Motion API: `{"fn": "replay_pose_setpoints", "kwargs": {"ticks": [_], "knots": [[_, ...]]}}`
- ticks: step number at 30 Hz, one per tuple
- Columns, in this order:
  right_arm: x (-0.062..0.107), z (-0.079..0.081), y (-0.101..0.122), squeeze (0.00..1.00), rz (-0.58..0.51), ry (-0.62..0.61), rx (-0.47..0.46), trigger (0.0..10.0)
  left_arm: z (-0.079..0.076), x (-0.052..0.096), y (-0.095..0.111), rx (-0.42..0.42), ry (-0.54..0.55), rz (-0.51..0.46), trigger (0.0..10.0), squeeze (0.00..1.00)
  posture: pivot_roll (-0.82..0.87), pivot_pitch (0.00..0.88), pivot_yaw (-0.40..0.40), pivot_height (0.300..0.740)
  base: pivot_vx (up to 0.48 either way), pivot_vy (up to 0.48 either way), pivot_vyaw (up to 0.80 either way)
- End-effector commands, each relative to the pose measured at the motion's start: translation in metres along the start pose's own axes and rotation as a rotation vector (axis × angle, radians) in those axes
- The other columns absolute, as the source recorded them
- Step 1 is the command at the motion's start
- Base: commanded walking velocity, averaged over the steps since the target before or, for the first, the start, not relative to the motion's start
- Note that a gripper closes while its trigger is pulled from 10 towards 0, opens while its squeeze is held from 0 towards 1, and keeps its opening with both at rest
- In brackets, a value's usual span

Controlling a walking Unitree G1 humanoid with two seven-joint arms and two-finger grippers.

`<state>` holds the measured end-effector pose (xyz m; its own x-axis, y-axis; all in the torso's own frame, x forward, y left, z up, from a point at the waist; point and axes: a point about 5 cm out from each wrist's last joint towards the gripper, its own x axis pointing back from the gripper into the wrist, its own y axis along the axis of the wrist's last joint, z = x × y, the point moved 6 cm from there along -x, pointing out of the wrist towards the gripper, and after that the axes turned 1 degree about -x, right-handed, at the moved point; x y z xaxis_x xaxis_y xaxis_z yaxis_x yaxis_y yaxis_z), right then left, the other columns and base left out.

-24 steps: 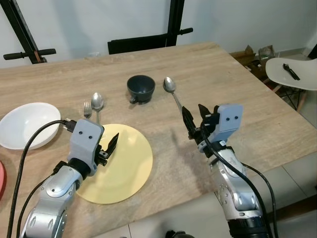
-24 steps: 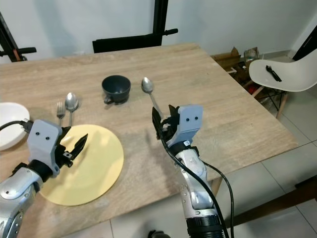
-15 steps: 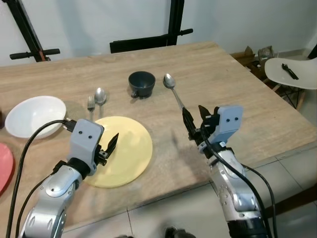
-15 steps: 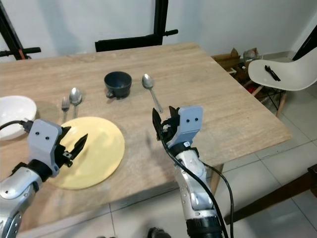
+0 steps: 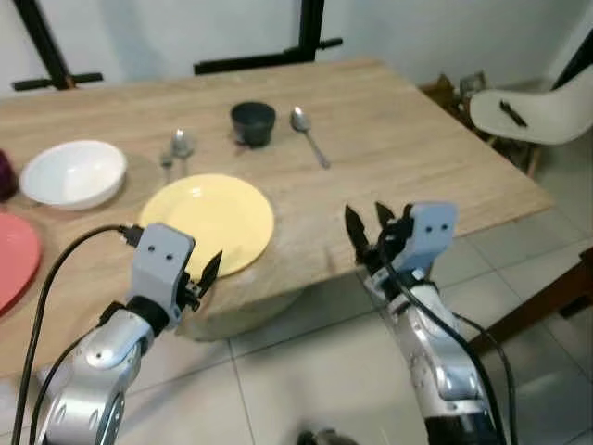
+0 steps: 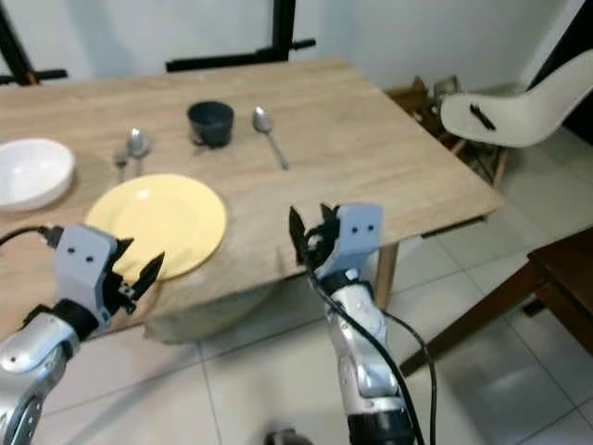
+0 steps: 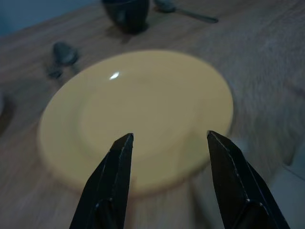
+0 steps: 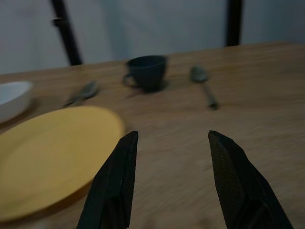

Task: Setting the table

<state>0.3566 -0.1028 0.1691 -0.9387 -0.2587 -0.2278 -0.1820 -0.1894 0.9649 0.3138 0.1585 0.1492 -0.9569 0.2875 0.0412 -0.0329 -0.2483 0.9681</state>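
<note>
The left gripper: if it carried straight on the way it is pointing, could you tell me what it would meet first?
Most likely the yellow plate: in its wrist view the left gripper aims across the plate's near rim, with its fingers open. Depth is unclear, so it might first meet the table edge.

No readable text, labels or numbers anywhere.

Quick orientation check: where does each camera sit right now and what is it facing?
Left and right eye views: head, looking down at the wooden table; both arms show, left gripper, right gripper.
Left wrist view: along open fingers at the yellow plate.
Right wrist view: along open fingers across the table.
Shared: plate, dark cup.
</note>
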Motion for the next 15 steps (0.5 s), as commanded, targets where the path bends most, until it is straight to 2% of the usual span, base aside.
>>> {"fn": "replay_pose_setpoints", "kwargs": {"ticks": [1,15], "knots": [[0.0016,-0.0054,-0.0003,0.0,0.001,-0.013,0.01,10.0,-0.0035,0.0008,-0.0068,0.006,-0.011,0.024,10.0,0.0,0.01,0.0,0.042,0.74,-0.398,0.0,0.0],[0.0021,-0.005,-0.0006,0.0,0.001,-0.014,0.008,10.0,-0.0045,-0.0001,-0.0061,0.006,-0.016,0.024,10.0,0.0,0.01,0.0,0.046,0.74,-0.396,0.0,0.0]]}}
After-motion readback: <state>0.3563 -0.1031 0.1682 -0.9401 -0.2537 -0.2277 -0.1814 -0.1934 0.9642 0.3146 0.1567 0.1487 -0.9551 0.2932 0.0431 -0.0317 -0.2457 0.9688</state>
